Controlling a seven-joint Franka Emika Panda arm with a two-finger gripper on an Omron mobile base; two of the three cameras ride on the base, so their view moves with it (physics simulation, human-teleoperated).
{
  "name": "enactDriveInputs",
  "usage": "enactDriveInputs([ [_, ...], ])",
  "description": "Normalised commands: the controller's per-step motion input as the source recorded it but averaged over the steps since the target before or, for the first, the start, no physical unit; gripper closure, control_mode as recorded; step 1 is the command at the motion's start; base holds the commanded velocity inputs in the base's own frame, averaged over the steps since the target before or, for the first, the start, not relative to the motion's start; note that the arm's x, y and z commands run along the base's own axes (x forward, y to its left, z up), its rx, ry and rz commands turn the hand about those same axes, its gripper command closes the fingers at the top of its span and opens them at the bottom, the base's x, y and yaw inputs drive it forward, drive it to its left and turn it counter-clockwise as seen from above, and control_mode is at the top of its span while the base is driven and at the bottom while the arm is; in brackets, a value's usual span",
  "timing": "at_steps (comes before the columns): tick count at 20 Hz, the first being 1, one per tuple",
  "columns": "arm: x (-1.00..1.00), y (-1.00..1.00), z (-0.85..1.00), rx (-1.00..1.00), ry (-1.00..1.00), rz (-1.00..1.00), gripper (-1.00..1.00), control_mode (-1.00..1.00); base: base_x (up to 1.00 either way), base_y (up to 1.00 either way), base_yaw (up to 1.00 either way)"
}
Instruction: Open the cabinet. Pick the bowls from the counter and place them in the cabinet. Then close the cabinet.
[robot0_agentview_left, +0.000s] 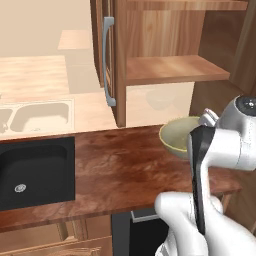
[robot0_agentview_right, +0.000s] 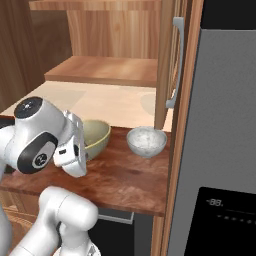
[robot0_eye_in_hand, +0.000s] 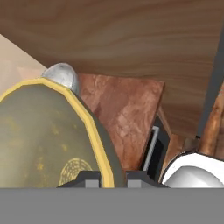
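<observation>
Brown wood runs across the whole scene: on the left the black sink (robot0_agentview_left: 35, 172) sits in the counter (robot0_agentview_left: 115, 165), and above it the cabinet (robot0_agentview_left: 165, 67) stands open, its left door (robot0_agentview_left: 107, 55) swung out edge-on, the shelf bare. Further right, the olive-yellow bowl (robot0_agentview_right: 97, 137) is at the gripper (robot0_eye_in_hand: 114, 177), whose fingers look pinched together on its rim, one tip either side of the yellow edge in the hand view. Whether the bowl has left the countertop I cannot tell. Just beside it to the right rests the white-grey bowl (robot0_agentview_right: 146, 141), near the right door (robot0_agentview_right: 167, 65).

My worry is that thin rim grip: the bowl could pivot or slip out on the way up. A careless swing might also nudge the white-grey bowl, or clip the shelf's front edge.
</observation>
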Motion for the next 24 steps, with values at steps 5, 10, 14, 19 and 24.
enactDriveInputs([
  [5,-0.98,0.02,0.96,0.0,-0.01,-0.01,1.0,-1.0,0.0,0.0,0.0],
  [10,-0.41,0.09,0.7,0.0,-0.16,0.0,1.0,-1.0,0.0,0.0,0.0],
  [14,-0.13,0.06,0.46,0.0,-0.24,0.0,1.0,-1.0,0.0,0.0,0.0],
  [19,0.02,0.1,0.18,0.0,-0.19,-0.01,1.0,-1.0,0.0,0.0,0.0],
  [24,0.07,0.01,0.0,0.0,-0.27,-0.01,1.0,-1.0,0.0,0.0,0.0],
])
